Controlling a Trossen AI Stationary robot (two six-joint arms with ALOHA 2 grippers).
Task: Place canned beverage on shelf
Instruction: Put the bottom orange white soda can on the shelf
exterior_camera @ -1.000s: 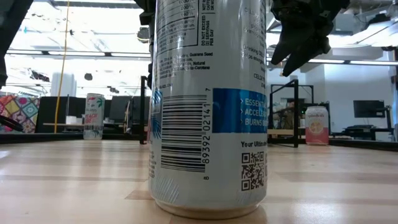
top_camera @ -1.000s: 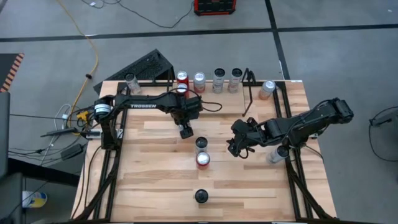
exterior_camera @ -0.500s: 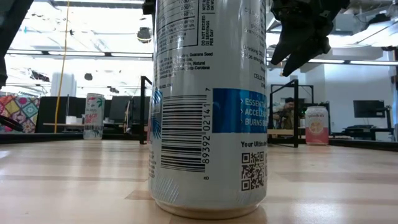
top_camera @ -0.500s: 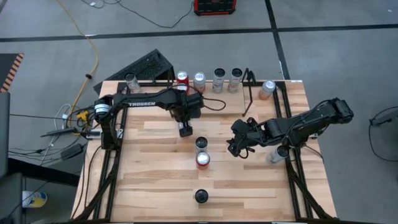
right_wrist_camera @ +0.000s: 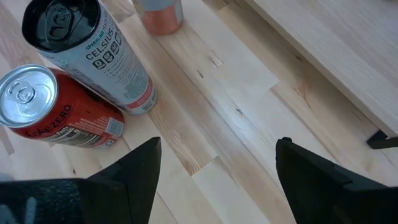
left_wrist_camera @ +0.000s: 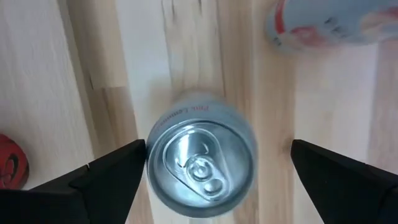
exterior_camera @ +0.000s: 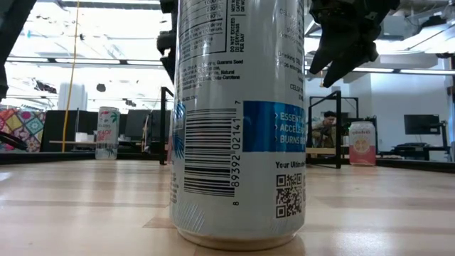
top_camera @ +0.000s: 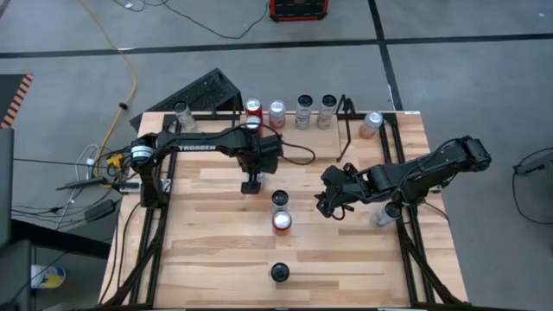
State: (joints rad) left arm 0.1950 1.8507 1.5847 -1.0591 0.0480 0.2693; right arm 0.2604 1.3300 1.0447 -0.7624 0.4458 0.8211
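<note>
Red can [right_wrist_camera: 59, 115], pale wooden table [right_wrist_camera: 323, 74]

Overhead, table-level and two downward wrist cameras, table [top_camera: 216, 233] shared.

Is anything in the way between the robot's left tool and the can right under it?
Nothing visible. The silver-topped can sits below the left tool, in the open gap between its fingers, with bare table around it.
</note>
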